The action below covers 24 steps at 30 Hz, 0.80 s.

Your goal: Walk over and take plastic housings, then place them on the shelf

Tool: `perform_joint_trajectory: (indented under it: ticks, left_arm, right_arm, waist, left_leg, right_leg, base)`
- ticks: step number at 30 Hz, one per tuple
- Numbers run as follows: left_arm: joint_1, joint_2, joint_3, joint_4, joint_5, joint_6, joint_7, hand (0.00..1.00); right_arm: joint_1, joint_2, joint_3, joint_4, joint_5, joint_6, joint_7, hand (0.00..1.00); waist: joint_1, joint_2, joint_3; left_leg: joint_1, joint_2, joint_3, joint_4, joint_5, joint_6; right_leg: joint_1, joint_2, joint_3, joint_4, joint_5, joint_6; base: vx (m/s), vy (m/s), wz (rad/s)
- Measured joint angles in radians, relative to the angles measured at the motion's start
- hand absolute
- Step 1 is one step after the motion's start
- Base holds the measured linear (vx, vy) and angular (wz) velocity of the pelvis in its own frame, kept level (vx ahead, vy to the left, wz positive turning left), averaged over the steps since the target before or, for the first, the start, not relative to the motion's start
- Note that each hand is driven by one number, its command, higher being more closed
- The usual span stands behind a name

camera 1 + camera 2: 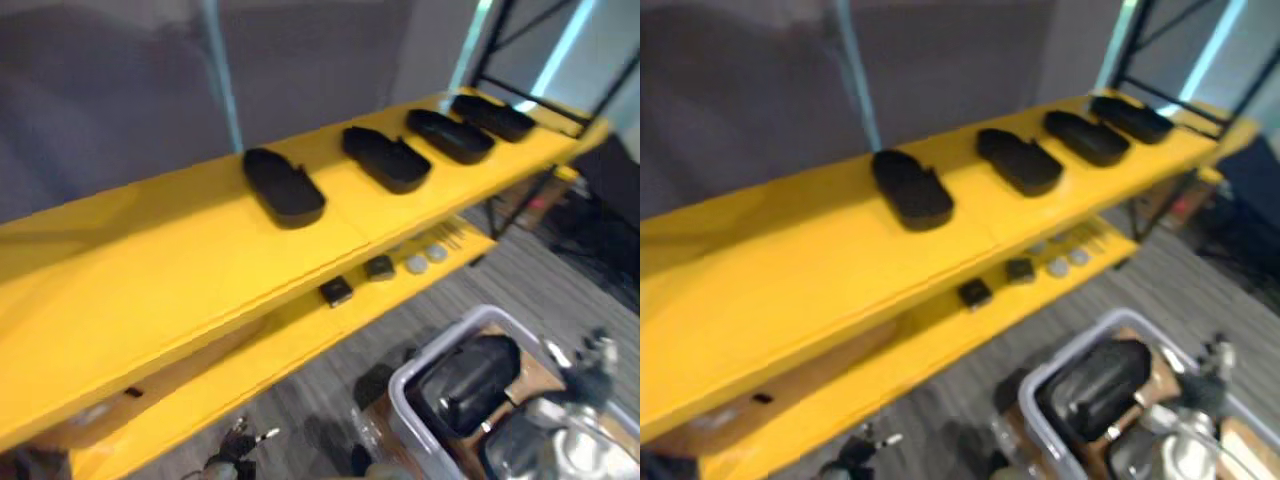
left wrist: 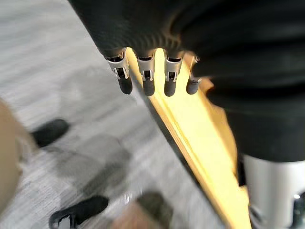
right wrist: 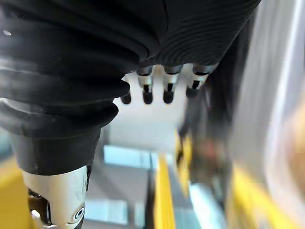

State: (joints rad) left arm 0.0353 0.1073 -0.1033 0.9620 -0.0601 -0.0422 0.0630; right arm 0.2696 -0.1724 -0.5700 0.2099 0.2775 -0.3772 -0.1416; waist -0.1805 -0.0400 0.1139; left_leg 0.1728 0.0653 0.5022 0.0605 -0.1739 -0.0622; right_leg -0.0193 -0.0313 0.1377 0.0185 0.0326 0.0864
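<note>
The left hand (image 2: 147,80) and right hand (image 3: 167,87) are hanging empty, fingers loose. Four housings (image 1: 285,187) are sitting on the shelf (image 1: 150,270); more, probably, are lying in the bin (image 1: 430,350), where a careless reach is risking clipping its rim.

Four black housings (image 1: 284,186) lie spaced in a row on the yellow shelf (image 1: 150,270).

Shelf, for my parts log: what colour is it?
The shelf is yellow; the left eye view shows it best.
</note>
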Motion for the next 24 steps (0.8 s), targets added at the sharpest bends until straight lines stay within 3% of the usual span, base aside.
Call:
perform_joint_trajectory:
  ticks: [5, 9, 11, 13, 14, 15, 16, 19, 21, 24]
  left_arm:
    - [-0.057, 0.013, -0.039, -0.026, -0.042, 0.016, 0.002, 0.0]
    - [-0.073, 0.01, -0.069, -0.04, -0.096, 0.038, 0.003, 0.0]
    - [-0.058, 0.006, -0.066, -0.037, -0.101, 0.058, 0.005, 0.0]
    - [-0.003, -0.001, -0.018, -0.032, -0.129, 0.066, 0.011, 0.0]
    - [0.012, -0.003, -0.003, -0.031, -0.138, 0.066, 0.013, 0.0]
    - [0.046, -0.004, 0.029, -0.028, -0.14, 0.06, 0.017, 0.0]
    - [0.069, -0.001, 0.061, -0.015, -0.139, 0.04, 0.024, 0.0]
    - [0.096, 0.013, 0.12, -0.007, -0.131, -0.006, 0.044, 0.0]
    - [0.106, 0.027, 0.135, -0.006, -0.118, -0.016, 0.041, 0.0]
    - [0.113, 0.031, 0.173, -0.012, -0.119, -0.021, 0.036, 0.0]
  right_arm:
    - [0.059, 0.018, -0.019, 0.007, 0.011, -0.012, 0.029, 0.0]
    - [0.081, 0.062, -0.017, 0.09, 0.001, -0.024, 0.015, 0.0]
    - [0.068, 0.081, -0.002, 0.129, 0.001, -0.041, 0.01, 0.0]
    - [0.024, 0.087, 0.035, 0.179, -0.017, -0.061, 0.009, 0.0]
    - [0.009, 0.086, 0.045, 0.187, -0.017, -0.065, 0.009, 0.0]
    - [-0.03, 0.082, 0.068, 0.213, -0.018, -0.072, 0.008, 0.0]
    - [-0.065, 0.081, 0.103, 0.245, -0.016, -0.073, 0.005, 0.0]
    - [-0.081, 0.08, 0.171, 0.252, -0.014, -0.075, -0.004, 0.0]
    - [-0.077, 0.078, 0.2, 0.238, -0.007, -0.084, -0.008, 0.0]
    - [-0.08, 0.073, 0.207, 0.226, 0.006, -0.1, 0.027, 0.0]
  waist:
    - [-0.056, 0.001, 0.001]
    - [-0.07, 0.003, 0.001]
    - [-0.064, 0.001, 0.003]
    - [-0.026, 0.001, 0.008]
    - [-0.014, 0.009, 0.008]
    - [0.023, 0.028, 0.017]
    - [0.052, 0.032, 0.023]
    - [0.095, 0.029, 0.045]
    - [0.111, 0.028, 0.054]
    - [0.114, 0.026, 0.093]
  left_leg:
    - [0.003, 0.011, 0.134, 0.059, -0.062, 0.0]
    - [0.004, 0.011, 0.162, 0.094, -0.087, 0.001]
    - [-0.007, 0.005, 0.113, 0.123, -0.092, -0.006]
    - [-0.061, 0.0, -0.152, 0.208, -0.126, 0.025]
    - [-0.074, -0.001, -0.211, 0.222, -0.143, 0.027]
    - [-0.084, -0.001, -0.306, 0.228, -0.18, 0.031]
    - [-0.087, -0.007, -0.325, 0.243, -0.201, 0.037]
    - [-0.091, -0.008, -0.309, 0.297, -0.234, 0.041]
    - [-0.072, -0.004, -0.293, 0.321, -0.244, 0.042]
    - [-0.047, -0.003, -0.273, 0.333, -0.253, 0.059]
  right_leg:
    - [-0.045, 0.027, 0.115, -0.043, 0.075, 0.014]
    - [-0.052, 0.018, 0.087, -0.068, 0.088, -0.002]
    - [-0.051, 0.013, 0.071, -0.076, 0.091, -0.007]
    - [-0.057, 0.017, 0.094, -0.089, 0.098, -0.017]
    - [-0.063, 0.024, 0.104, -0.095, 0.105, -0.027]
    - [-0.073, 0.047, 0.128, -0.097, 0.117, -0.044]
    - [-0.085, 0.06, 0.143, -0.097, 0.133, -0.042]
    - [-0.073, 0.056, 0.145, -0.097, 0.158, -0.015]
    - [-0.065, 0.063, 0.15, -0.095, 0.179, 0.012]
    - [-0.07, 0.077, 0.078, -0.056, 0.184, -0.003]
  base:
    - [0.02, 0.031, -1.11]
    - [-0.03, 0.029, -0.48]
    - [0.03, -0.082, -0.04]
    - [0.1, -0.325, -0.32]
    - [0.04, -0.295, -0.68]
    - [0.02, -0.213, -0.8]
    - [0.0, -0.184, -0.72]
    - [0.02, -0.083, -0.21]
    - [0.08, -0.099, -0.48]
    - [0.06, -0.134, -0.5]
